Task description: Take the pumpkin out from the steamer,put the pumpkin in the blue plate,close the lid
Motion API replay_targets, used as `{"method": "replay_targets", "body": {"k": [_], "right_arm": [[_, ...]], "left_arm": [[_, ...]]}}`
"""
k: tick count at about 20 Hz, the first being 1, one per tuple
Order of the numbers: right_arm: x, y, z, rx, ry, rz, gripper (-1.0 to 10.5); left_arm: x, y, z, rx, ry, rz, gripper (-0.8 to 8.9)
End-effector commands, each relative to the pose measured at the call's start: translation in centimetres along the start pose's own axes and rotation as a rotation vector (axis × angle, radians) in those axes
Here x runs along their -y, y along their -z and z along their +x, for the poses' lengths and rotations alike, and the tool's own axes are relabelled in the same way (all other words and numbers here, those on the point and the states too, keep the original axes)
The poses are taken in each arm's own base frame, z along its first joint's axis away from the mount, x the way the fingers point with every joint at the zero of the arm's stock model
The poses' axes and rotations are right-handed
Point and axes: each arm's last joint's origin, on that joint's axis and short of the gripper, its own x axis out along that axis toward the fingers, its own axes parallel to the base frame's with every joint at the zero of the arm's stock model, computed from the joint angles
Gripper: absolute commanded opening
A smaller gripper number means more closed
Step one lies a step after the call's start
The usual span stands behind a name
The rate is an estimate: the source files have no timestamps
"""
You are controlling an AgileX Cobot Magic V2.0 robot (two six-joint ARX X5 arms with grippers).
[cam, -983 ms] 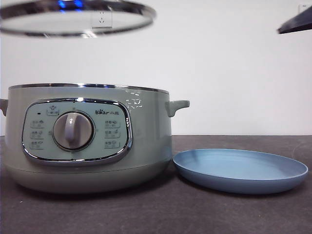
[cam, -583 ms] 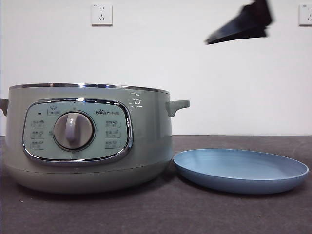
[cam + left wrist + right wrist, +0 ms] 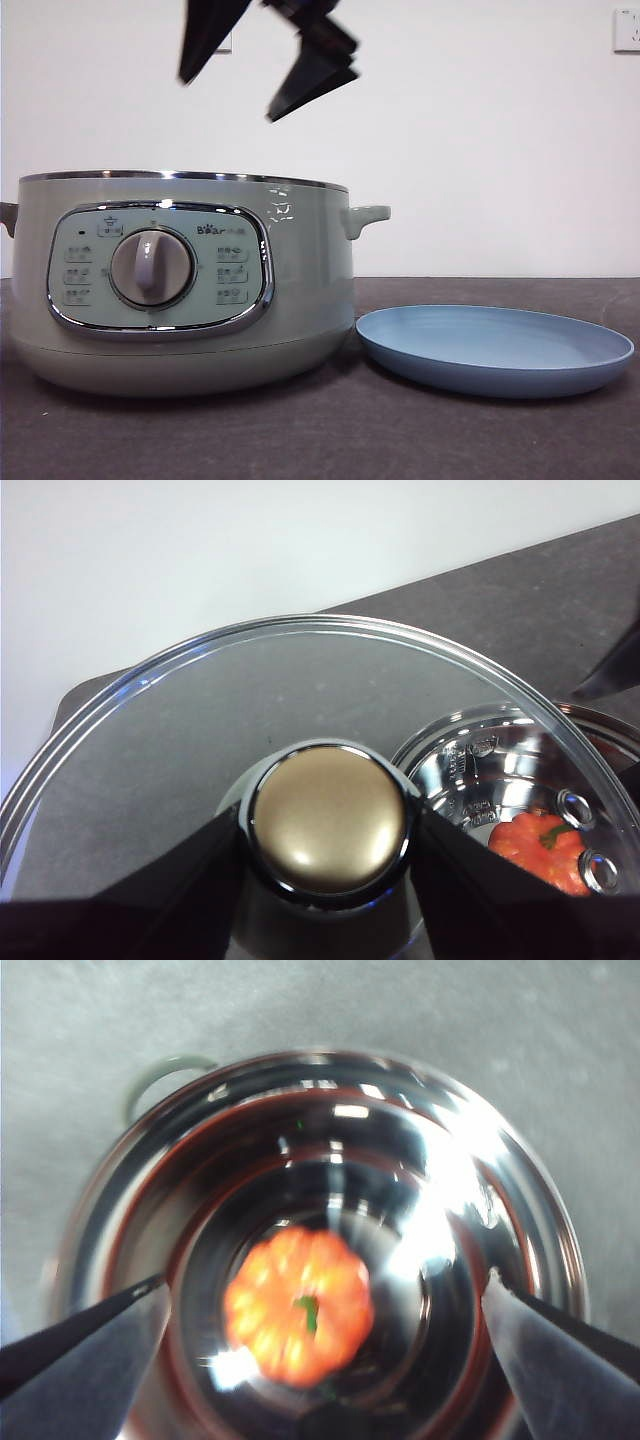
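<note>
The right gripper [image 3: 320, 1310] hangs spread wide directly above the pumpkin [image 3: 298, 1304] inside the steamer [image 3: 180, 285]. The left gripper [image 3: 325, 845] pinches the lid [image 3: 180, 720] by its knob – held off to the steamer's side

The steamer [image 3: 180, 285], below the dark fingers [image 3: 300, 75] in the front view, carries the brand "Bear" on its chrome-framed control panel [image 3: 158, 268], followed by small characters too fine to read. The button labels beside the dial [image 3: 150, 268] are illegible.
</note>
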Motion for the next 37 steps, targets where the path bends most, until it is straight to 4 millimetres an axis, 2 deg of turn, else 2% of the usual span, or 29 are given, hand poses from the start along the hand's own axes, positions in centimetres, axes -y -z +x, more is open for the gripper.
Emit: {"method": "replay_targets", "body": {"k": [1, 6, 11, 12, 13, 14, 15, 18, 19, 21, 24, 26, 28, 30, 34, 37], "right_arm": [[-0.6, -0.1, 2.8, -0.051, 0.000, -0.067, 6.6], [-1.5, 1.3, 7.7, -0.152, -0.038, -0.105, 6.6], [-1.6, 3.1, 11.4, -0.246, -0.052, -0.108, 6.5], [-1.6, 3.2, 11.6, -0.254, -0.037, -0.111, 5.8], [-1.6, 3.2, 11.6, -0.255, -0.030, -0.112, 4.2], [-1.7, 3.2, 11.7, -0.258, -0.015, -0.117, 1.5], [-1.8, 3.2, 11.6, -0.257, -0.019, -0.116, -0.1], [-1.8, 3.0, 11.3, -0.249, -0.016, -0.114, 0.0], [-1.8, 2.7, 10.7, -0.242, -0.014, -0.114, 0.0], [-1.7, 2.0, 8.2, -0.225, -0.008, -0.113, 0.0], [-1.2, 1.4, 2.7, -0.224, 0.008, -0.092, 0.0], [0.0, 1.9, -1.5, -0.257, 0.030, -0.041, 0.0], [1.7, 3.0, -5.3, -0.313, 0.071, 0.107, 0.0], [3.6, 4.6, -7.7, -0.391, 0.114, 0.270, 0.0], [5.8, 7.1, -9.0, -0.478, 0.205, 0.447, 0.0], [6.1, 9.1, -8.1, -0.488, 0.320, 0.478, 0.0]], "left_arm": [[-0.3, -0.7, -0.6, 0.069, -0.008, -0.018, -0.09], [-0.3, -0.7, -0.6, 0.069, -0.008, -0.018, -0.09], [-0.3, -0.7, -0.6, 0.068, -0.013, -0.018, -0.09], [-0.3, -0.7, -0.6, 0.067, -0.025, -0.018, -0.09], [-0.3, -0.7, -0.6, 0.067, -0.026, -0.018, -0.09], [-0.3, -0.7, -0.6, 0.067, -0.026, -0.018, -0.09], [-0.3, -0.7, -0.6, 0.067, -0.026, -0.018, -0.09], [-0.3, -0.6, -0.6, 0.065, -0.025, -0.017, -0.09], [-0.3, -0.6, -0.6, 0.064, -0.025, -0.016, -0.09], [-0.3, -0.6, -0.6, 0.064, -0.025, -0.014, -0.09], [-0.3, -0.8, -0.5, 0.072, -0.025, -0.017, -0.09], [-0.3, -0.9, -0.5, 0.085, -0.025, -0.023, -0.09], [-0.3, -1.1, -0.5, 0.105, -0.026, -0.030, -0.09], [-0.3, -1.3, -0.5, 0.121, -0.027, -0.036, -0.09], [-0.3, -1.2, -0.5, 0.118, -0.023, -0.035, -0.09], [-0.3, -1.3, -0.5, 0.119, -0.020, -0.035, -0.09]]}}
